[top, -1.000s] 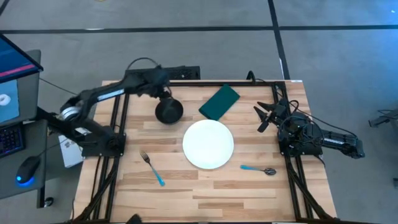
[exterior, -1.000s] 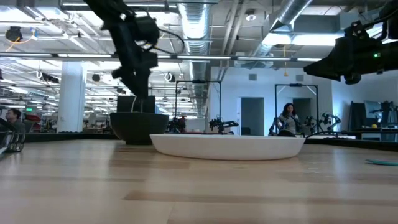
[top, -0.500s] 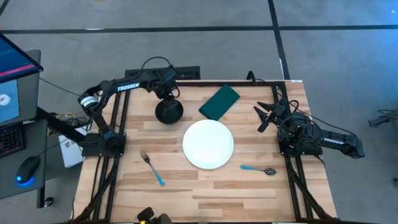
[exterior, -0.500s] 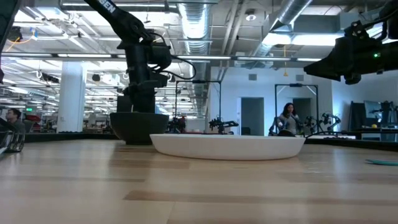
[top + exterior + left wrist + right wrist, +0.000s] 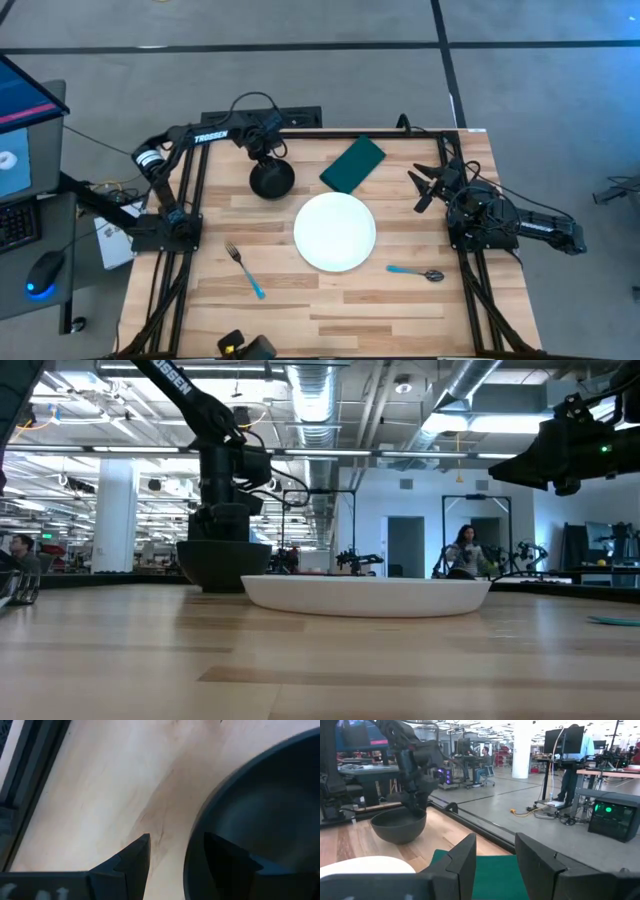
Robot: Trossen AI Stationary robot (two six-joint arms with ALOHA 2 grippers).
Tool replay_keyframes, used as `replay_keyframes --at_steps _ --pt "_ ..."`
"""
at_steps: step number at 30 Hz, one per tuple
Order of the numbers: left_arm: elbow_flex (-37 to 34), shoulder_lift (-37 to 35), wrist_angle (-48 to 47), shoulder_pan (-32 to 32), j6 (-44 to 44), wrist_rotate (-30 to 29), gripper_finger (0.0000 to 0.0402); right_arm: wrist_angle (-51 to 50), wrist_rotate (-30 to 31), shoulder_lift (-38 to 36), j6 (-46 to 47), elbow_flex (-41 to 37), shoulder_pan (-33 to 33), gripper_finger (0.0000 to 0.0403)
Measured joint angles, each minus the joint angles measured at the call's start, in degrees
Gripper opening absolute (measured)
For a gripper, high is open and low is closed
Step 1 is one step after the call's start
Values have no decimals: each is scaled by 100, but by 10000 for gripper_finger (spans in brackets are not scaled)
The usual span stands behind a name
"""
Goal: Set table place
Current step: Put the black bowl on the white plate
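A black bowl (image 5: 271,179) stands on the table (image 5: 400,320) at the far left; it also shows in the low view (image 5: 222,565). My left gripper (image 5: 268,158) is at the bowl's far rim, pointing down and open. In the left wrist view (image 5: 175,842) one finger (image 5: 225,857) is inside the bowl (image 5: 260,810) and the other (image 5: 135,855) is outside over the wood. A white plate (image 5: 335,232) lies at the middle. My right gripper (image 5: 425,188) waits open at the far right, above the table. My left gripper stands astride the bowl's far rim (image 5: 192,855), one finger inside the hollow and one outside, coming from above. There is a gap between the outer finger and the rim. Whether the inner finger touches the wall, I cannot tell. The bowl rests upright on the table.
A green napkin (image 5: 352,164) lies at the far middle, between the bowl and my right gripper. A fork with a blue handle (image 5: 243,270) lies near left of the plate, and a spoon with a blue handle (image 5: 415,272) lies near right of it. Bare wood runs along the near edge.
My left gripper has come down from above the bowl to its far rim, and the arm's elbow has swung in toward the table. The bowl has stayed in place.
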Motion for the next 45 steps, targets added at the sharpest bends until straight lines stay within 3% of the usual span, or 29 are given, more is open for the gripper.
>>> replay_keyframes --at_steps 5,15,23,28,35,45 --pt "0 12 18 0 30 3 152 -1 1 0 -1 0 0 159" --pt "0 1 -6 0 79 76 9 -1 1 0 -2 0 0 159" --pt "14 -2 -25 9 100 288 4 -3 1 0 -2 0 0 159" --pt "478 -4 -527 0 135 938 1 -3 1 0 -2 0 0 159" --pt "1691 -10 -618 -409 -25 2162 1 -3 1 0 -2 0 0 159" --pt "2824 -15 -626 -2199 262 1369 0 -3 1 0 -2 0 0 159"
